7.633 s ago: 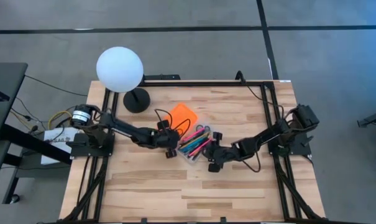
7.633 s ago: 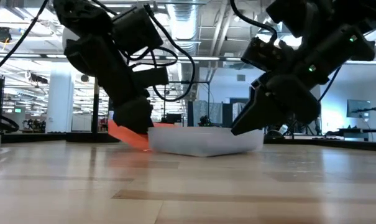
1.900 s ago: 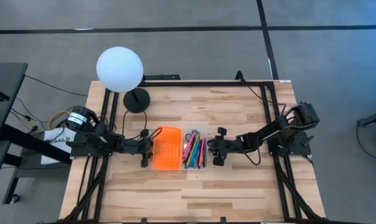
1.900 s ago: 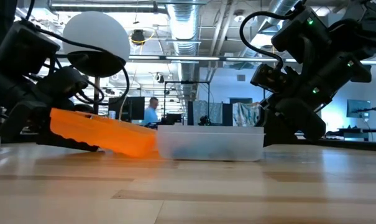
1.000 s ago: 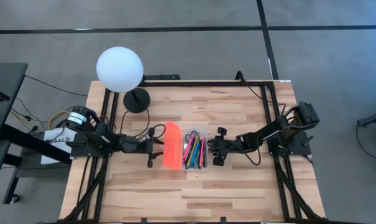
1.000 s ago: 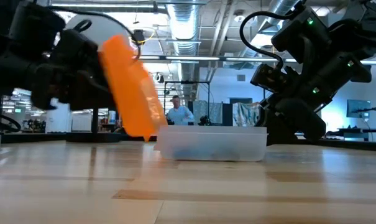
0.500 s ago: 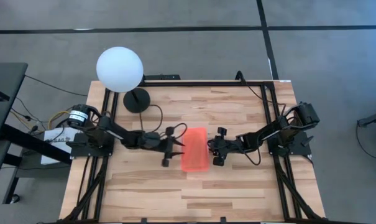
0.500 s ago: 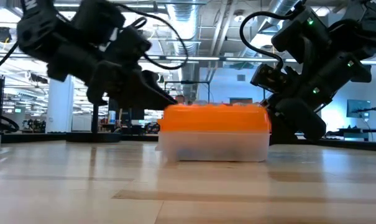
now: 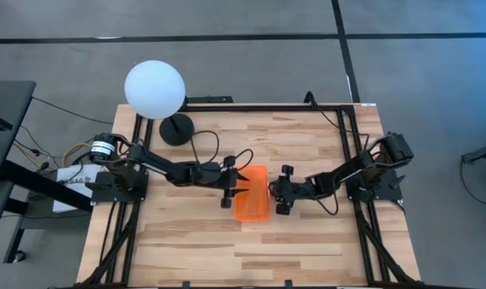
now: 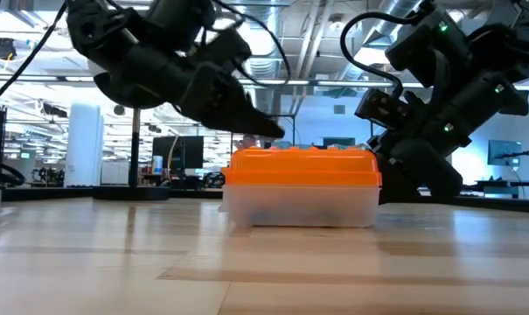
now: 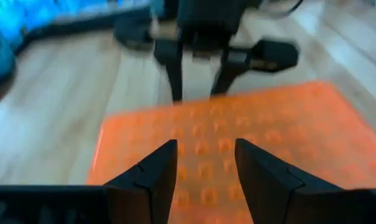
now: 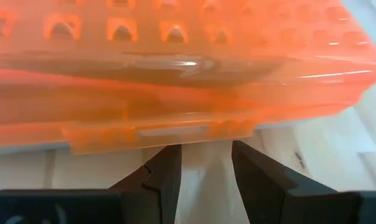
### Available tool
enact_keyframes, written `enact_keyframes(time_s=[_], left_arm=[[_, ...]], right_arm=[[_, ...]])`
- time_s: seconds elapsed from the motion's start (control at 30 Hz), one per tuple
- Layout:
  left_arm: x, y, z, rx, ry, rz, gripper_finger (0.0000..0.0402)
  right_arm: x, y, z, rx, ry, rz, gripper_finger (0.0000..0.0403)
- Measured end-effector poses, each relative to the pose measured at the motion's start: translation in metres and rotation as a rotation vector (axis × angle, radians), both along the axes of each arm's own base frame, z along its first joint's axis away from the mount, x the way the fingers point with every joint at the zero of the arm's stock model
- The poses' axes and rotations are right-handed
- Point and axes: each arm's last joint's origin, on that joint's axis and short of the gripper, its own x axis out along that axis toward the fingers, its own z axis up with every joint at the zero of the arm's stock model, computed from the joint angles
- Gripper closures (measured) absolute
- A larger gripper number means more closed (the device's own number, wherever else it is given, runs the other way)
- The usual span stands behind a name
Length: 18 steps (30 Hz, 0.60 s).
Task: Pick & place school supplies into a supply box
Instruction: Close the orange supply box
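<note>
The supply box [image 9: 252, 194] stands shut at mid-table, its orange lid [image 10: 303, 166] flat on the clear base [image 10: 303, 206]. The school supplies are hidden inside it. My left gripper [image 9: 238, 186] is open and hovers just above the lid's left part [image 11: 206, 134], with a gap showing below its fingertip [image 10: 275, 133] in the low view. My right gripper [image 9: 275, 193] is open and low at the box's right long side, with its fingers [image 12: 166, 171] pointing at the clear wall below the lid's latch tab [image 12: 156, 134]. My right gripper has its fingertips close to the box's right wall [image 12: 203, 155], coming slanted down from the table's right. I cannot tell whether they touch it. My left gripper touches nothing.
A white globe lamp [image 9: 154, 90] on a black base [image 9: 177, 128] stands at the far left of the table. Bare wood [image 9: 251, 249] lies on the near side of the box. A black frame rail [image 9: 343, 152] runs along the table's edges.
The orange lid has swung from lying open over onto the clear base and now lies flat on it, covering the supplies. My left gripper followed it toward the table's right and now stands over the lid. The box's base has turned from slantwise to straight.
</note>
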Motion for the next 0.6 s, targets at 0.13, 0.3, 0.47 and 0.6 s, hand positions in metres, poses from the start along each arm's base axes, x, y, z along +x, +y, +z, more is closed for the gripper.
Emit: enact_keyframes(time_s=[0.13, 0.3, 0.47, 0.6], left_arm=[[0.001, 0.007, -0.011, -0.087, 0.106, 0.023, 0.0244], [0.002, 0.008, -0.020, -0.118, 0.152, 0.033, 0.0244], [0.004, 0.008, -0.026, -0.117, 0.159, 0.032, 0.0244], [0.004, 0.008, -0.027, -0.107, 0.161, 0.027, 0.0244]], right_arm=[[-0.001, -0.001, 0.000, -0.048, -0.006, -0.047, 0.0269], [-0.002, -0.002, 0.003, -0.082, -0.015, -0.080, 0.0269], [-0.011, 0.000, 0.017, -0.110, -0.019, -0.134, 0.0269], [-0.023, 0.006, 0.045, -0.162, -0.104, -0.197, 0.0269]])
